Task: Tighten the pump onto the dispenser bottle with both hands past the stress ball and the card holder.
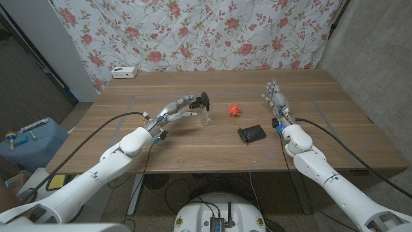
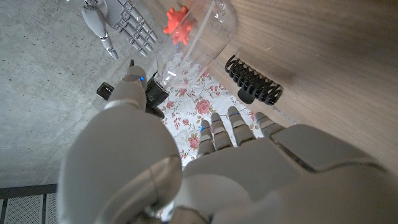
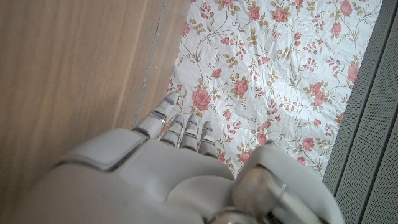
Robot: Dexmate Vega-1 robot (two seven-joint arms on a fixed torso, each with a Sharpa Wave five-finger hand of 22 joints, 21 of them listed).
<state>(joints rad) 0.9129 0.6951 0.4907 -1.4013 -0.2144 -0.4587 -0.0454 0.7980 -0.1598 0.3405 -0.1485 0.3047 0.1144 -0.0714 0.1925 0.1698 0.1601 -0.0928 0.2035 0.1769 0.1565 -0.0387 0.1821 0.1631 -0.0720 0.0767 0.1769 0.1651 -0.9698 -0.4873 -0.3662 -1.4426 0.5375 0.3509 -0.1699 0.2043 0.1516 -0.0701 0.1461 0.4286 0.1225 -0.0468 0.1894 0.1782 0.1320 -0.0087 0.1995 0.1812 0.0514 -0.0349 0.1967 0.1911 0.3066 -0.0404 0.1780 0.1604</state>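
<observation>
A: Item one, the hands?
B: Left hand [image 1: 175, 111], pale grey with jointed metal fingers, reaches over the worktop [image 1: 161, 138] toward the middle. Its fingers are spread beside the dispenser bottle [image 1: 207, 118], their tips at the pump [image 1: 205, 98]; whether they grip it I cannot tell. In the left wrist view the thumb tip sits right by the black pump head.
A: Right hand?
B: Right hand [image 1: 277, 98] is held level, pointing forward, near the worktop's right side, fingers extended and apart, holding nothing, well apart from the bottle.
A: The bottle itself?
B: Clear plastic, smooth-walled, upright just left of the worktop's centre, topped with a black pump. Its transparent body shows plainly in the left wrist view [image 2: 199, 43].
A: Other items?
B: Stress ball [image 1: 234, 110]: orange-red, knobbly with short spikes, just right of the bottle. Card holder [image 1: 251, 133]: black, with a row of ribbed slots like a comb, nearer the robot, between the ball and the right arm. Small white box [image 1: 125, 72] at the far left edge.
A: Surface and room?
B: Brown wood-grain worktop, matte. Behind it hangs a white cloth [image 1: 212, 32] printed with pink roses and green vines. Grey concrete-like wall on the right; a blue container [image 1: 29, 142] on the floor to the left.
</observation>
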